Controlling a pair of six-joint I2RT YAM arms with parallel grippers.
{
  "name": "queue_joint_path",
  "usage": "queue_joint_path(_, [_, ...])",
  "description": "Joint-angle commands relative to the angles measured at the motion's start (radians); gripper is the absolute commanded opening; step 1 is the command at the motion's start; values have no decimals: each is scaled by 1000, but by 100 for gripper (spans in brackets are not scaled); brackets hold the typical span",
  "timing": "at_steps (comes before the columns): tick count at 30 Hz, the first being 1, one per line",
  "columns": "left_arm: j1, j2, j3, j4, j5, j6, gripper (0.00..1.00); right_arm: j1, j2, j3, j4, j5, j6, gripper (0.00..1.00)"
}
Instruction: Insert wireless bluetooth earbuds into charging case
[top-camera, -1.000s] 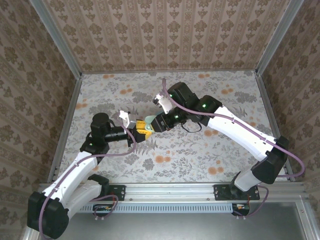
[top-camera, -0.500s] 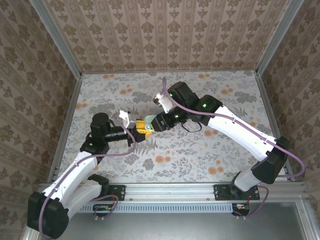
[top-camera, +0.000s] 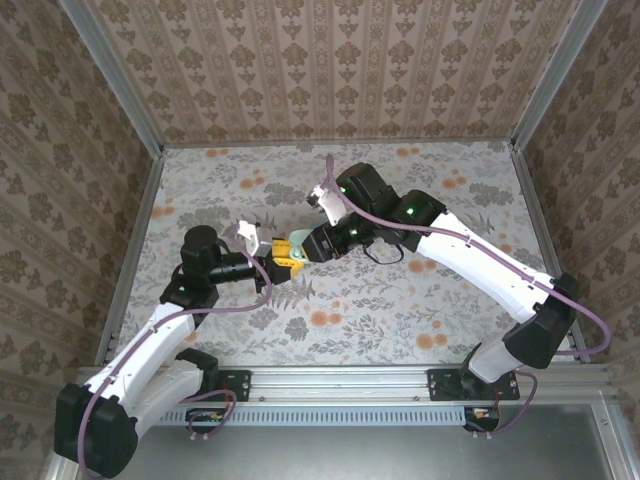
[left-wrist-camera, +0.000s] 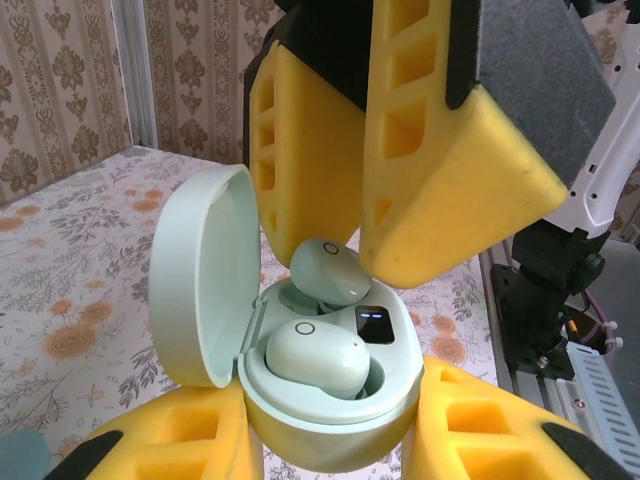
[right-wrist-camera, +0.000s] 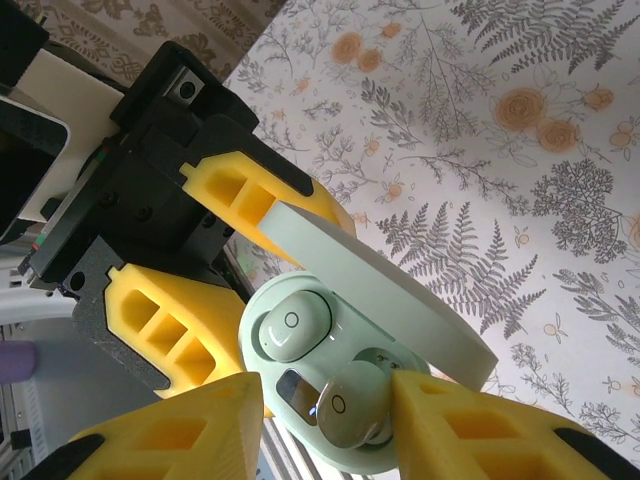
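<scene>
Top external view, item 1: right gripper (top-camera: 303, 247) and left gripper (top-camera: 280, 257) meet tip to tip above the middle of the table (top-camera: 400, 320). Over the past second they have barely shifted, the right one closing in by a trace. Judgement: gross travel is over, and only fine seating remains.

Item 2: case (left-wrist-camera: 330, 420), pale mint, upright, clamped between the left gripper's yellow foam fingers (left-wrist-camera: 170, 445). Its lid (left-wrist-camera: 200, 270) stands open on the hinge.

Contents:
- near socket: first earbud (left-wrist-camera: 318, 358), fully seated.
- far socket: second earbud (left-wrist-camera: 330, 272), tilted and partly in, not yet flush.
- a small lit panel (left-wrist-camera: 373, 322) between the two sockets.

Item 3: the right gripper's fingers (left-wrist-camera: 450, 180) stand narrow around the second earbud. Whether they pinch it or merely flank it cannot be told, since the right wrist view hints at a gap on one side.
</scene>
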Motion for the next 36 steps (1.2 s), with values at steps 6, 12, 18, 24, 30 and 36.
queue_joint_path(6, [-24,-11,-2,37,93,-3,0,-21,-52,18,72,91,8,40])
queue_joint_path(12, [-23,-11,-2,35,94,-1,0,-23,-74,18,82,98,12,40])
queue_joint_path(18, [-23,-11,4,31,93,12,0,-51,-119,-7,128,88,41,41])
queue_joint_path(24, [-23,-5,21,27,100,31,0,-109,-124,-67,220,8,130,42])
queue_joint_path(30, [-24,1,34,39,78,39,0,-120,-87,-56,219,-93,192,49])
queue_joint_path(36, [-55,7,21,124,-30,21,0,-125,-109,-170,347,-179,336,54])
